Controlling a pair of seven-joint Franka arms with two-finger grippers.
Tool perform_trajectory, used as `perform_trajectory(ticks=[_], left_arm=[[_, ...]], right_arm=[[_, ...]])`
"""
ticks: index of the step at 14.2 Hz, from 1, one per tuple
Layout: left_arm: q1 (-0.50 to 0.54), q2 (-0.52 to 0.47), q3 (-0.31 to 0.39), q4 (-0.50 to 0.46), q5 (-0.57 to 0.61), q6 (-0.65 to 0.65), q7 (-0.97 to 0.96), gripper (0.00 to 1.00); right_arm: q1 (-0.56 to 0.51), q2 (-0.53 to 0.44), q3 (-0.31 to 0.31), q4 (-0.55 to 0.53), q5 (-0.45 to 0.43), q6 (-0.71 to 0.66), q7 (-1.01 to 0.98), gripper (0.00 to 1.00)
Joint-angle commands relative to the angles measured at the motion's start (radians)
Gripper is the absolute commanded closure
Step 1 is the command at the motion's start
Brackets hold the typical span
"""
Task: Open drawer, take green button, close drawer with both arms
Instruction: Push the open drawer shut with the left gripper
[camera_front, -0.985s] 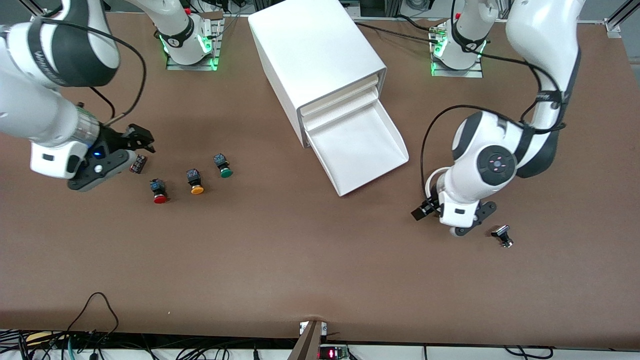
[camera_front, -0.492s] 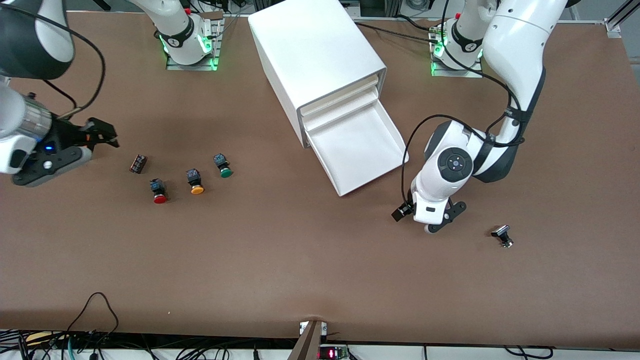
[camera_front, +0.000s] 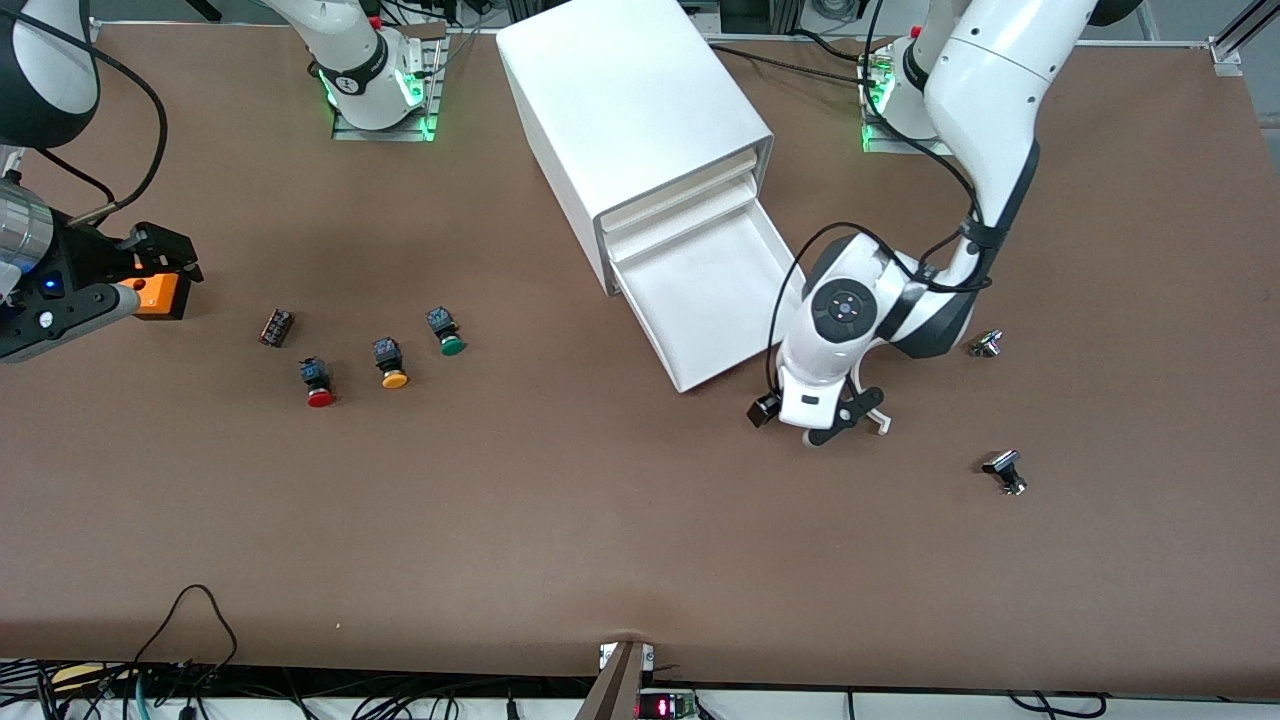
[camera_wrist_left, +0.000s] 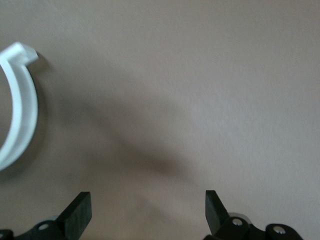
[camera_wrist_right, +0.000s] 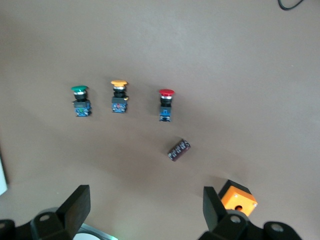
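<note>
The drawer (camera_front: 705, 300), lowest tier of the white cabinet (camera_front: 630, 100), stands pulled out with nothing in it. The green-capped button (camera_front: 449, 336) (camera_wrist_right: 80, 100) lies on the table toward the right arm's end, apart from both grippers. My left gripper (camera_wrist_left: 147, 210) points down at bare table, open and empty; its hand (camera_front: 818, 385) hangs beside the drawer's front corner. My right gripper (camera_front: 170, 258) (camera_wrist_right: 145, 202) is open and empty over the table's right-arm end, well away from the button.
An orange-capped button (camera_front: 392, 366) and a red-capped one (camera_front: 318, 386) lie beside the green one, with a small dark part (camera_front: 276, 327). An orange block (camera_front: 155, 294) sits by the right gripper. A white curved clip (camera_front: 876, 422) and two small metal parts (camera_front: 985, 345) (camera_front: 1005, 472) lie near the left hand.
The left arm has swung toward the drawer's front corner, uncovering a small metal part. The right arm has drawn back from the buttons toward its end of the table. Both grippers stayed open.
</note>
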Motion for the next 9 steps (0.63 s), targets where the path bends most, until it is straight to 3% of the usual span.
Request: perform_trajectory(ticks=[1,9], left_arm=[[-0.025,-0.010,-0.003,-0.038,0.020,0.010,-0.034,0.00],[-0.027,-0.043,-0.088,-0.107,0.013,0.009,-0.128,0.00]], right_arm=[[-0.012,0.004,0.020,0.014,-0.046,-0.017,0.017,0.00],[-0.007,0.004,0.026,0.012,-0.049,-0.020,0.042,0.00]])
